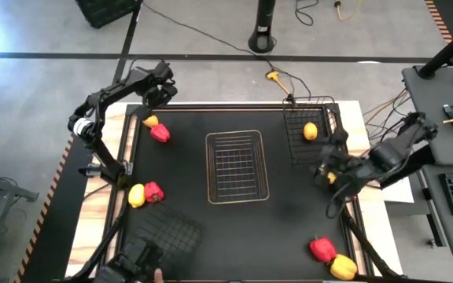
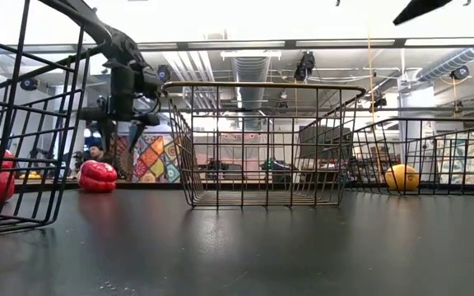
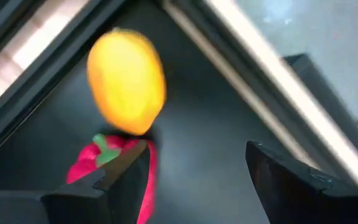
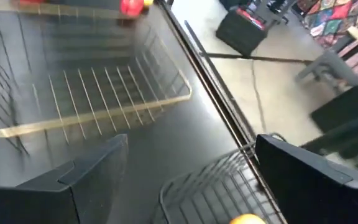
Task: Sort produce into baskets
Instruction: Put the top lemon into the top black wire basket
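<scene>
My left gripper (image 1: 157,96) hangs open at the table's far left, above a lemon (image 3: 126,81) and a red pepper (image 3: 107,163) that lie side by side on the black mat; it also shows in the low view (image 2: 122,125). My right gripper (image 1: 326,167) is open at the right, just near of a black basket (image 1: 293,145) that holds a lemon (image 1: 311,131). Another lemon (image 1: 333,178) shows right under this gripper. The pale wire basket (image 1: 235,167) stands mid-table. A second black basket (image 1: 171,232) stands near left.
A yellow pepper (image 1: 136,195) and a red pepper (image 1: 154,191) lie together at the left edge. A red pepper (image 1: 322,248) and a yellow pepper (image 1: 343,267) lie at the near right corner. Open mat lies between the pale basket and the right side.
</scene>
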